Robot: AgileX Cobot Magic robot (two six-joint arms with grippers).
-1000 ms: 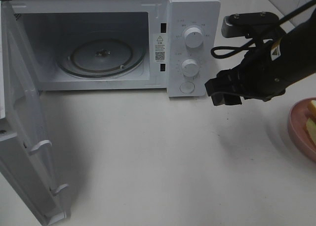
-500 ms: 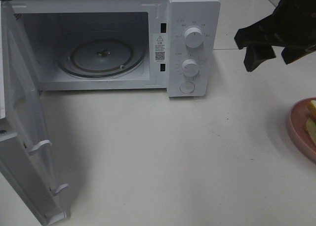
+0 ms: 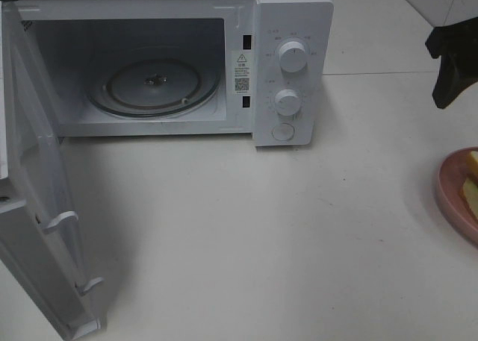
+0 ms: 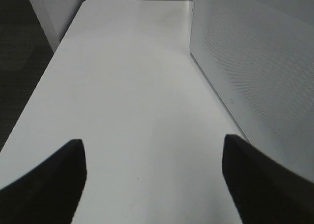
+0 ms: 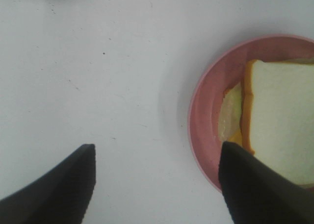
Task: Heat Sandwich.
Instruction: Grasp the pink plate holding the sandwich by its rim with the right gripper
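Pale white-bread sandwich with yellowish-tan edges lay on a round pink plate. A second, smaller piece poked out from under the top slice on the side toward the plate's rim. In the high view only a sliver of the sandwich and of the plate showed at the right edge of the frame. The plate sat on the white surface, well apart from the microwave.

The right hand hung above the surface just beside the plate. Its two dark fingers were spread wide with nothing between them. In its wrist view one finger overlapped the plate's near rim, and the other stood over bare surface. From the high camera this hand appeared only as a dark shape at the right edge, above the plate.

The white microwave oven stood at the back of the surface. Its hinged door was swung fully open to the left. Inside, the round glass turntable was bare. Two white dials and a round button ran down the control panel.

The left hand was also wide open and held nothing. It hovered over the surface next to a white panel with a fine dotted pattern.
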